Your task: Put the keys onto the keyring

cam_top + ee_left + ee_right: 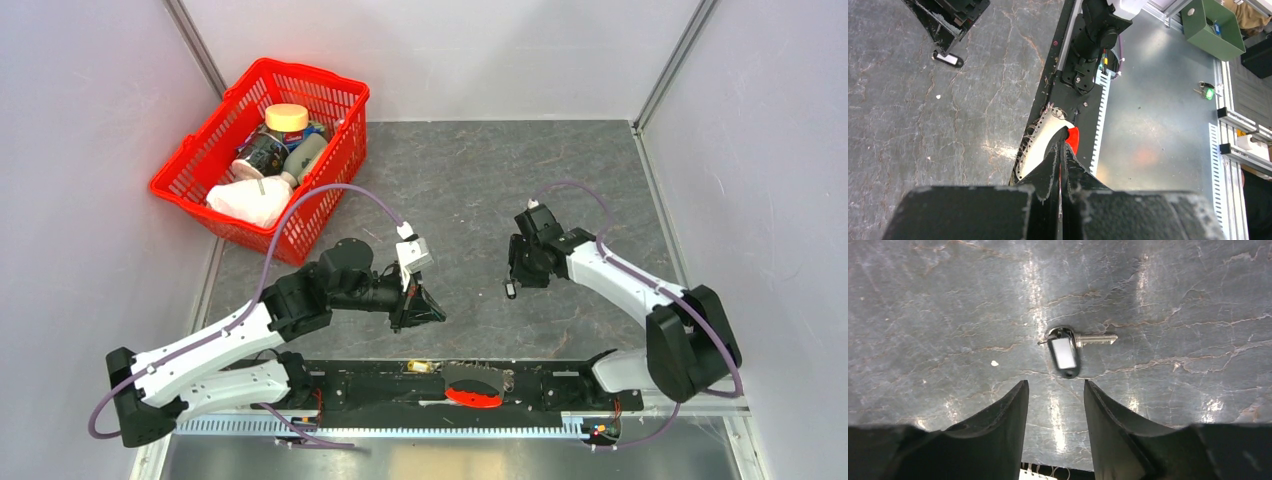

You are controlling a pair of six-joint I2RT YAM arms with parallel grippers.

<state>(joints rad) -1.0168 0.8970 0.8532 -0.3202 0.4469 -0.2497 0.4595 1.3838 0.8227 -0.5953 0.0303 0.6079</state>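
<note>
A silvery key (1095,340) lies flat on the grey table, joined by a small wire ring (1048,336) to a black tag with a white label (1064,354). My right gripper (1055,385) is open and empty, hovering with its fingertips just short of the tag. From above, the tag (510,290) is a dark speck under my right gripper (515,280). It also shows in the left wrist view (950,59). My left gripper (1064,142) is shut, held above the table's near edge (435,315). I cannot tell whether it pinches anything. No red-strapped keyring shows.
A red plastic basket (190,185) with jars and a white bag stands at the back left. A grey and red spiral-bound object (472,385) lies on the black base rail between the arms. Grey walls close the sides and back.
</note>
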